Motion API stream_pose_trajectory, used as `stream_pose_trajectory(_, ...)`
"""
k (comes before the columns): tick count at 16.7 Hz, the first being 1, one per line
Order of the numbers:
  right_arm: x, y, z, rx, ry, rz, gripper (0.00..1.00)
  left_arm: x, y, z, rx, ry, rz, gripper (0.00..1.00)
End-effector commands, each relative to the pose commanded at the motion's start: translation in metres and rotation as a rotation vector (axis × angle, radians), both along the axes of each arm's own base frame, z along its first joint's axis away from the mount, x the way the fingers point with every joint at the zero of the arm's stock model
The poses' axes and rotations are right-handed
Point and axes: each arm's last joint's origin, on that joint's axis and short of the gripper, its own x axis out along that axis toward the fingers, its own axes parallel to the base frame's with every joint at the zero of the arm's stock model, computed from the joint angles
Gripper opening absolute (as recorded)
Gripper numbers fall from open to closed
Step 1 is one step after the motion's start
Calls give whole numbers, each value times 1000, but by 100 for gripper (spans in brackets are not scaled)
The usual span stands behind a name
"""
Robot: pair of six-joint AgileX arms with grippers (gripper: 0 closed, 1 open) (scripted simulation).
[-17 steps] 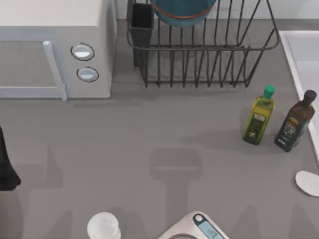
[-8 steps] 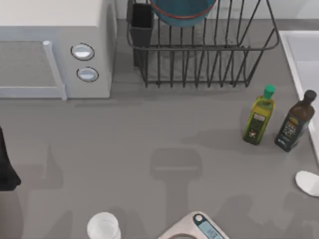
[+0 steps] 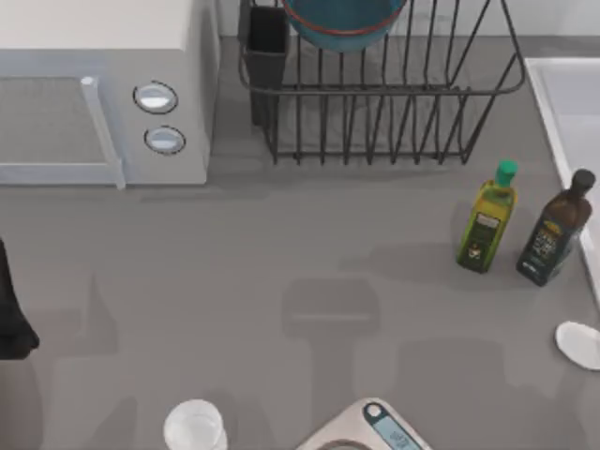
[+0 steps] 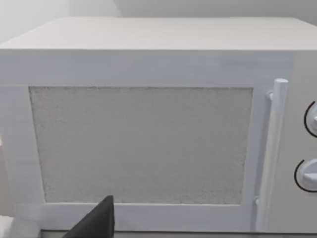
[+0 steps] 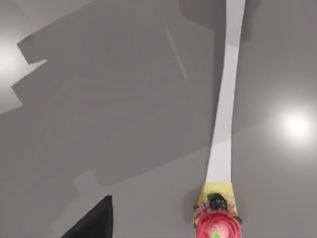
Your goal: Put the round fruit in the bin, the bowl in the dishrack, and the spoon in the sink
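Top view: bowl sits in the dishrack, right of the microwave. Spoon lies on the table at the right edge, just below the sink and near the two bottles. Left wrist: facing the microwave door; I cannot tell my left gripper's state. Right wrist: white handle with a flower end; I cannot tell that gripper's state.

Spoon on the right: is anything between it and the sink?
Nothing visible, only the raised rim of the pale grey-white sink. The small white spoon lies just before it; the dark brown glass bottle stands close beside that path, on its left.
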Motion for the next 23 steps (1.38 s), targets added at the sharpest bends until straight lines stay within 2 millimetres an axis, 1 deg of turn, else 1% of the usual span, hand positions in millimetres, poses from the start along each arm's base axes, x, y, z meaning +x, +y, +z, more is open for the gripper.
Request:
stream_pose_trajectory(4, 0, 1, 0, 0, -3, 3, 100, 0, 0, 0, 0, 0, 0, 100)
stream_pose_trajectory(6, 0, 1, -4, 0, 1, 1, 100, 0, 0, 0, 0, 0, 0, 100)
stream_pose_trajectory(9, 3, 0, -28, 1, 6, -1, 100, 0, 0, 0, 0, 0, 0, 100)
stream_pose_trajectory(12, 6, -1, -61, -1, -12, 0, 100, 0, 0, 0, 0, 0, 0, 100)
stream_pose_trajectory(15, 3, -1, -90, -1, -10, 0, 100, 0, 0, 0, 0, 0, 0, 100)
stream_pose_trajectory(17, 0, 0, -99, 0, -1, 0, 100, 0, 0, 0, 0, 0, 0, 100)
stream_pose_trajectory(21, 0, 0, -100, 0, 0, 0, 100, 0, 0, 0, 0, 0, 0, 100)
stream_pose_trajectory(23, 0, 0, -100, 0, 0, 0, 85, 0, 0, 0, 0, 0, 0, 100)
